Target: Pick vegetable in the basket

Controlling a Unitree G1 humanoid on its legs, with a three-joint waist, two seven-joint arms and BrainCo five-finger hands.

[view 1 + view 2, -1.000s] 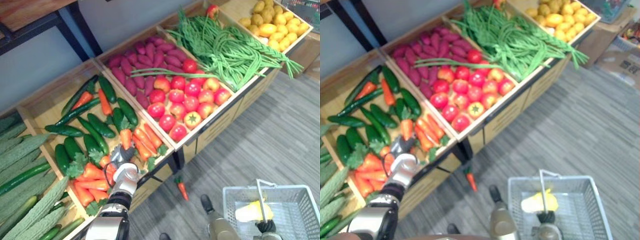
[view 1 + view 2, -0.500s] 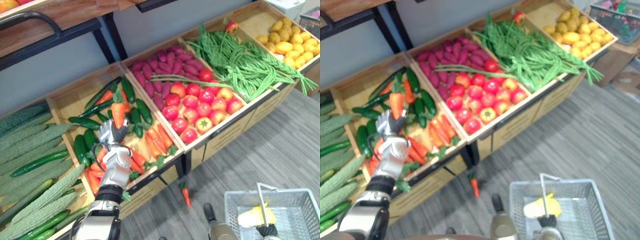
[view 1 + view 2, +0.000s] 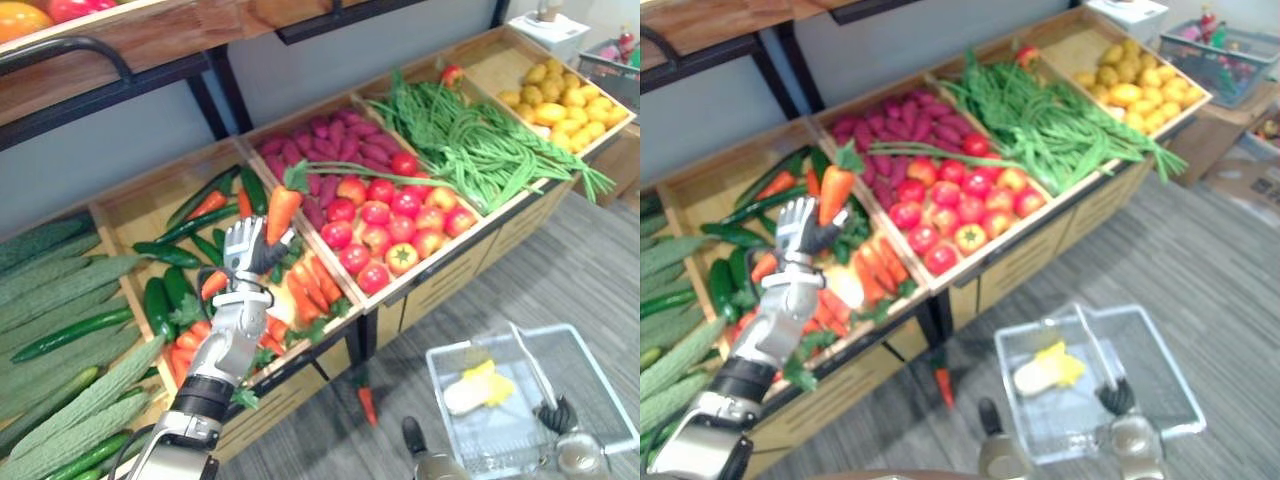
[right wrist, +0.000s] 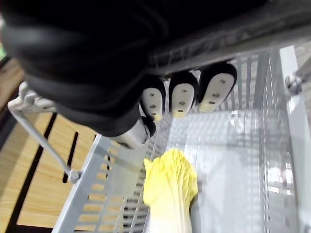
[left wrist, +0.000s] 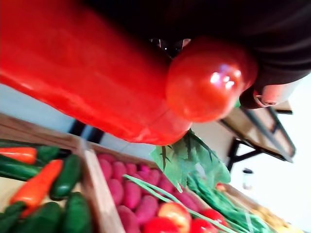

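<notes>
Gripping a tapered orange carrot (image 3: 282,207) with a green leafy top, the left hand (image 3: 243,262) has its fingers curled round the root's lower end, leaves pointing up (in the left wrist view the carrot lies right against the hand). Hand and carrot are raised above the wooden crate (image 3: 120,205) of dark green cucumbers (image 3: 158,298) and other carrots, beside the neighbouring crate of red tomatoes (image 3: 385,215) and purple sweet potatoes (image 3: 335,150). Well apart, low on the robot's right, the right hand (image 3: 554,414) has its fingers (image 4: 181,94) wrapped round the grey bar handle (image 4: 233,41) of a pale grey mesh basket (image 4: 92,208), which holds a yellow-white leafy cabbage (image 3: 475,382). One small loose carrot (image 3: 367,405) lies on the grey floor below the crates.
</notes>
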